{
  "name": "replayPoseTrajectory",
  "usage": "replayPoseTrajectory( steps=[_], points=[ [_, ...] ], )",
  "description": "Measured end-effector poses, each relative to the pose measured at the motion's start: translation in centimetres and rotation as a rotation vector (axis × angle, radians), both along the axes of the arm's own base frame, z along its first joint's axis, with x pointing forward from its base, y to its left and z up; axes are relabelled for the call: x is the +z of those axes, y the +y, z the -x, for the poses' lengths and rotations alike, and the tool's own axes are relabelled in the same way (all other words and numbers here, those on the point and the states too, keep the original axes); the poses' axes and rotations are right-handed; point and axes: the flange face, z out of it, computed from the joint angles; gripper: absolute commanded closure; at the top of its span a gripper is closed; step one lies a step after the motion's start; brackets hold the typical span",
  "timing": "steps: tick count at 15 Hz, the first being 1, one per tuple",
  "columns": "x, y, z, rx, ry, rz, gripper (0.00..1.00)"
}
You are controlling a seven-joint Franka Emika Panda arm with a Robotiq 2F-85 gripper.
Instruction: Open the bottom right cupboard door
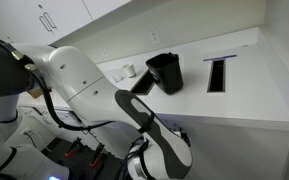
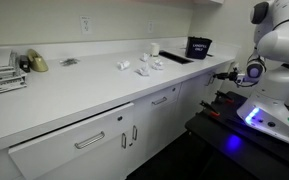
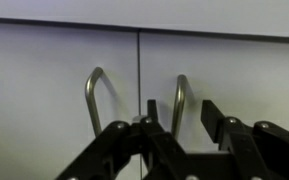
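The white counter (image 2: 84, 95) carries a stack of papers (image 2: 2, 72) at its nine o'clock end, with a yellowish object (image 2: 37, 63) just beside it. Toward one o'clock lie small white items (image 2: 142, 68), then a black bin (image 2: 198, 46). In an exterior view, a white cup (image 1: 129, 70) stands at the bin's nine o'clock and a dark rectangular slot (image 1: 216, 75) at its three.

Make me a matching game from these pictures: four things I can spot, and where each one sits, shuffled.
Things:
1 black bin
2 stack of books
3 silver handles
4 wall socket

Places:
A on the wall above the counter
B at the counter's end farthest from the robot
C just ahead of the jaws
D on the counter, nearest the robot

Pairs: 1-D; 2-B; 3-C; 4-A
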Motion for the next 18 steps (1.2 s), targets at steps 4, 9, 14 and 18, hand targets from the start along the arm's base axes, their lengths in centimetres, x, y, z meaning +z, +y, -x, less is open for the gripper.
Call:
replayPoseTrajectory(
  steps=[4,9,14,18],
  points=[
    [-0.1,0.0,0.1,-0.002,0.006,0.001,1.00],
    [-0.2,0.2,0.1,0.002,0.009,-0.004,0.98],
    [0.0,-0.2,1.6,0.018,0.030,-0.001,0.98],
    [0.6,-1.2,5.2,0.054,0.071,0.003,0.98]
  ],
)
